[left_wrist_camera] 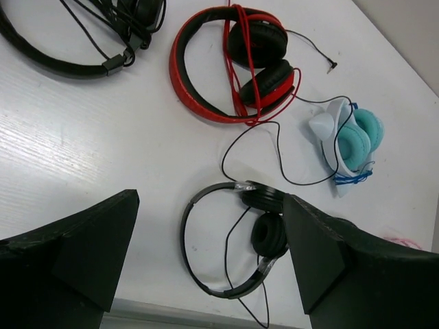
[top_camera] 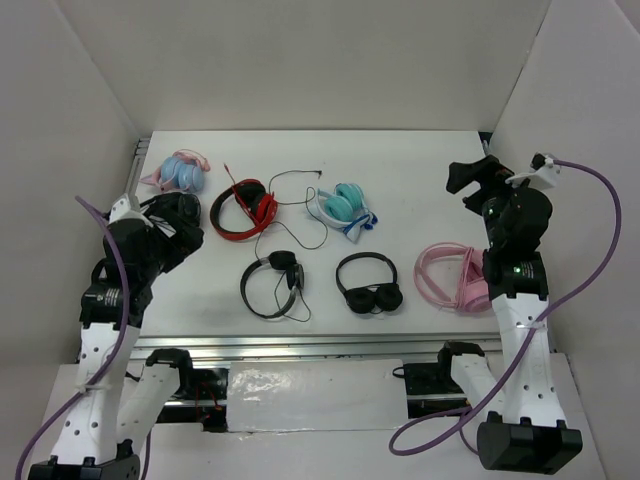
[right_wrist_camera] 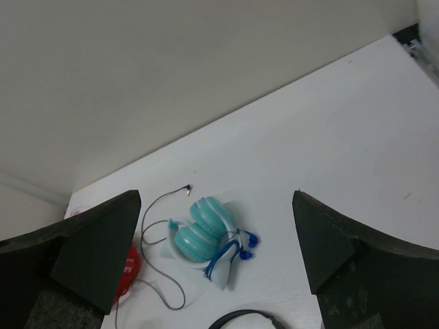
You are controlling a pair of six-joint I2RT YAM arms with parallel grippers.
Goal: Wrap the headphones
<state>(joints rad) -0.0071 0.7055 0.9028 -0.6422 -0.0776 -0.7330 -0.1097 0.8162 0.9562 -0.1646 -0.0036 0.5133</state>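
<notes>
Headphones are laid flat on the bench, front-centre, cable trailing loose. Left jaws and right jaws are both seen released, empty. Judged light; headband springy, cable limp. Headband to be gripped

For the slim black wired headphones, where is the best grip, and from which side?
Probably best to grip the headphones by the headband, at its bare arc opposite the earcups, coming straight down with jaws across the band. They lie flat, that arc is thin, and the cable runs nearer the earcups.
</notes>
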